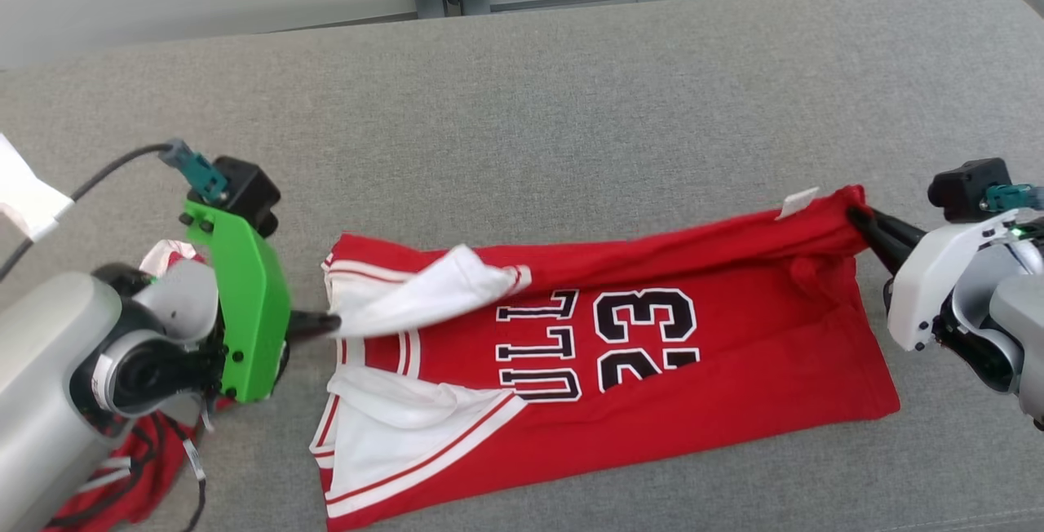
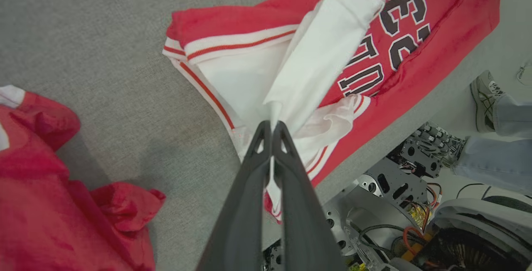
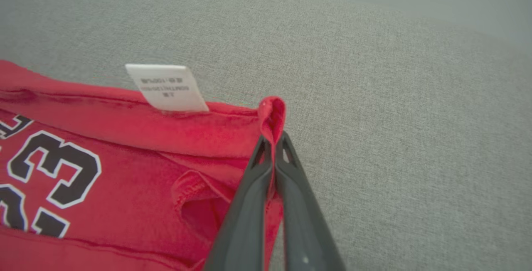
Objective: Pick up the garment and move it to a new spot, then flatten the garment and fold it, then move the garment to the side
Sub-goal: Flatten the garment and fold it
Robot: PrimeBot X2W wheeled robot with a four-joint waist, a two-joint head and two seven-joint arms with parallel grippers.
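Left fingers (image 2: 249, 179) and right fingers (image 3: 249, 188) pinch the jersey's (image 1: 734, 352) ends, seemingly mid-fold; next, likely carry that edge across.

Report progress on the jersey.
Done: jersey lies spread on the cushion. In hand: left gripper pinches its white flap, right gripper its red hem corner, seemingly starting a fold. Left: finish folding, move it aside.
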